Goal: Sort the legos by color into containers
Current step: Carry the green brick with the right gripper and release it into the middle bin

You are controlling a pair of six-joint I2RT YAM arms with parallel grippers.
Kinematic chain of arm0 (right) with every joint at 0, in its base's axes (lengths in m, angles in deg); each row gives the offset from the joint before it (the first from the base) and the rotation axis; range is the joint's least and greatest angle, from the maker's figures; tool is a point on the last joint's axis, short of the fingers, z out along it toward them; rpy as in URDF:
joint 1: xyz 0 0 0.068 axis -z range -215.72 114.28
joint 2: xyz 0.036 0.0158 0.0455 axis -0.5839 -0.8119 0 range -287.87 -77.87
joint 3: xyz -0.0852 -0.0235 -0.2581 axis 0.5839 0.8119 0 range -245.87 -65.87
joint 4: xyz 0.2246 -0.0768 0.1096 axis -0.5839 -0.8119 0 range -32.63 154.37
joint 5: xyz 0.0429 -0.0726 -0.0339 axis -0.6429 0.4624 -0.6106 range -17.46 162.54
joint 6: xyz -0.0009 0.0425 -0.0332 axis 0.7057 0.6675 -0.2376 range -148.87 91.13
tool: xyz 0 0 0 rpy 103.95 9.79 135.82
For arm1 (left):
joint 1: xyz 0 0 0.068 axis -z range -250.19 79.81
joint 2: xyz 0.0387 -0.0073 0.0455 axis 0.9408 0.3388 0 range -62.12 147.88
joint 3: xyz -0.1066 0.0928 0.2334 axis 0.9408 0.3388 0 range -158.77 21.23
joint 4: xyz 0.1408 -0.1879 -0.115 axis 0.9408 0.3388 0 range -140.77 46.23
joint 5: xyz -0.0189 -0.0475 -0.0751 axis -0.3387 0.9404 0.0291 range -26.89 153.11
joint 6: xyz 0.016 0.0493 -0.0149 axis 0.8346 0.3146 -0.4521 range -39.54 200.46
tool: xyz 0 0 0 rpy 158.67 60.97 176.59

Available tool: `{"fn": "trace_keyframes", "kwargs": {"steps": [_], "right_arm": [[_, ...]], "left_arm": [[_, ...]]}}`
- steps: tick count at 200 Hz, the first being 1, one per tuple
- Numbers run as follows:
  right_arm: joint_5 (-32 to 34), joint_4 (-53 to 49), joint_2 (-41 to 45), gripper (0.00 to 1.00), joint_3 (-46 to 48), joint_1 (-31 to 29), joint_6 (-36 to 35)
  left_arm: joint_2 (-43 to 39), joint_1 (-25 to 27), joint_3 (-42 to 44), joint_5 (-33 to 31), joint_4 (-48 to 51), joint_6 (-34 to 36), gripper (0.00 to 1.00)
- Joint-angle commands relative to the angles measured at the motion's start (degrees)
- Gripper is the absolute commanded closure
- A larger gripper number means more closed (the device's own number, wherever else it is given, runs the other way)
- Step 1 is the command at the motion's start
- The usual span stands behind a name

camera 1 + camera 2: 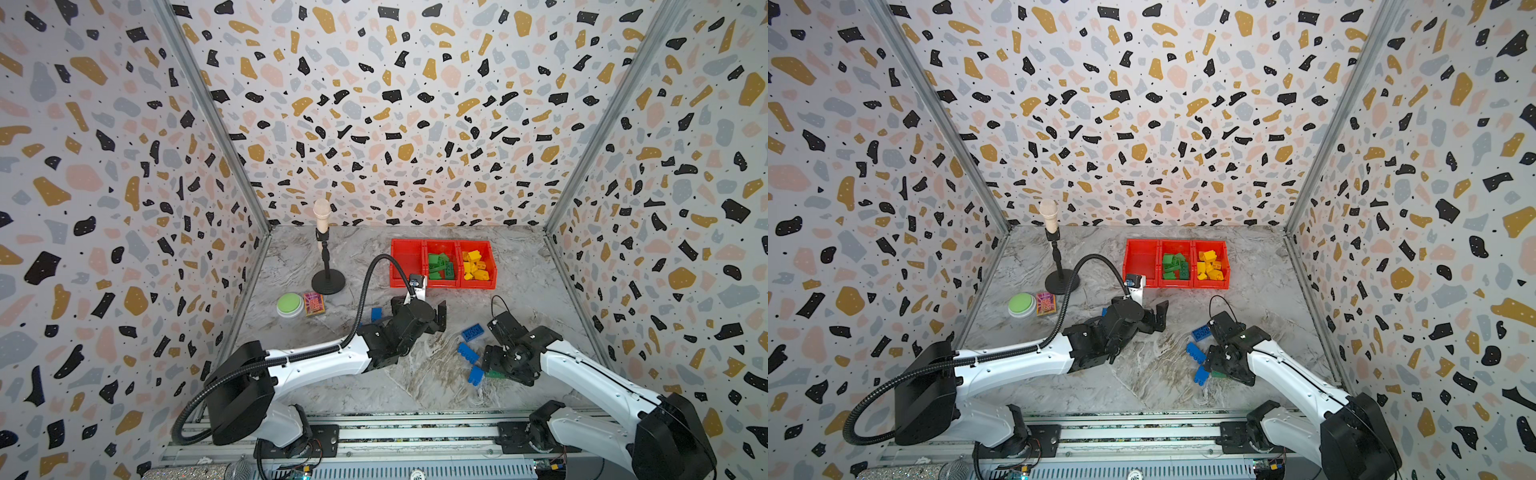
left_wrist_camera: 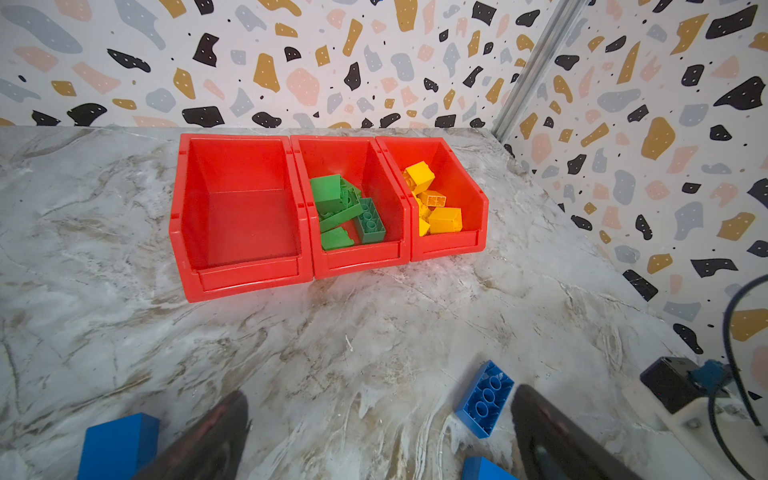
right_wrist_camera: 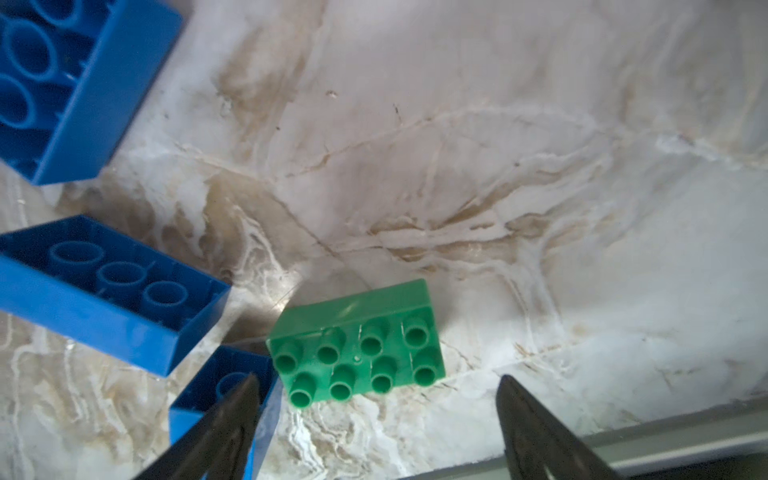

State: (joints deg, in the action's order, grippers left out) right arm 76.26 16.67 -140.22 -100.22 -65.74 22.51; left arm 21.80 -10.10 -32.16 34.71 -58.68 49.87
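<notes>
- The containers (image 1: 405,259) — three red bins joined in a row — are set toward the back of the marble table (image 1: 432,390), right of centre in both top views.
- The bin at the left end of the row is seen empty. Green legos (image 2: 347,212) are heaped in the middle bin and yellow legos (image 2: 436,203) in the right one.
- Scattered loose on the table are blue legos (image 1: 467,352) (three are clustered by the right gripper, a fourth is beside the left arm).
- The left gripper (image 2: 378,436) is pointed toward the bins; its jaws are spread wide and nothing is held.
- The right gripper (image 3: 378,415) is likewise released and is lowered close to the table.
- A green brick (image 3: 357,357) is seen partly between the right gripper's fingertips — ungripped, studs turned toward the gripper; contact cannot be told.
</notes>
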Motion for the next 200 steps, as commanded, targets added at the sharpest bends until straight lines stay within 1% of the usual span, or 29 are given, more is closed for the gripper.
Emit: {"fn": "trace_keyframes", "kwargs": {"steps": [1, 35, 66, 90, 116, 132, 153, 167, 179, 200], "right_arm": [[0.56, -0.99, -1.23, 0.1, -0.28, 0.06, -0.2], [0.26, 2.52, -4.75, 0.1, -0.5, 0.19, -3.42], [-1.99, 7.0, -6.98, 0.12, -0.49, 0.06, -6.83], [-3.31, 8.3, -9.14, 0.15, 0.12, -0.94, -7.25], [-4.18, 8.68, -10.49, 0.2, 0.08, -4.09, -6.08], [-4.21, 8.5, -11.48, 0.26, -0.22, -5.84, -5.07], [-3.16, 8.03, -13.26, 0.39, -0.85, -6.28, -4.63], [-1.36, 6.78, -14.0, 0.45, -2.02, -6.45, -4.53], [-0.38, 5.54, -13.82, 0.47, -3.57, -6.54, -5.0], [1.34, 1.71, -12.22, 0.46, -8.65, -6.51, -6.28]], "left_arm": [[1.06, -0.63, -1.17, 1.74, -2.47, 1.61, 0.0], [1.6, -1.37, -1.73, 2.85, -2.56, 2.5, 0.0], [0.92, -2.06, -0.96, 3.11, -2.23, 2.48, 0.0], [-0.58, -2.44, 0.49, 2.79, -1.94, 2.26, 0.0], [-2.28, -3.14, 2.35, 2.01, -1.85, 1.57, 0.0], [-3.16, -3.48, 3.25, 1.71, -1.77, 1.21, 0.0], [-3.82, -3.83, 3.95, 1.5, -1.77, 1.02, 0.0], [-3.93, -4.1, 3.93, 1.58, -1.5, 1.14, 0.0], [-4.03, -4.27, 3.62, 1.51, -0.94, 1.36, 0.0], [-4.23, -4.67, 3.02, 1.51, -0.11, 2.04, 0.0]]}}
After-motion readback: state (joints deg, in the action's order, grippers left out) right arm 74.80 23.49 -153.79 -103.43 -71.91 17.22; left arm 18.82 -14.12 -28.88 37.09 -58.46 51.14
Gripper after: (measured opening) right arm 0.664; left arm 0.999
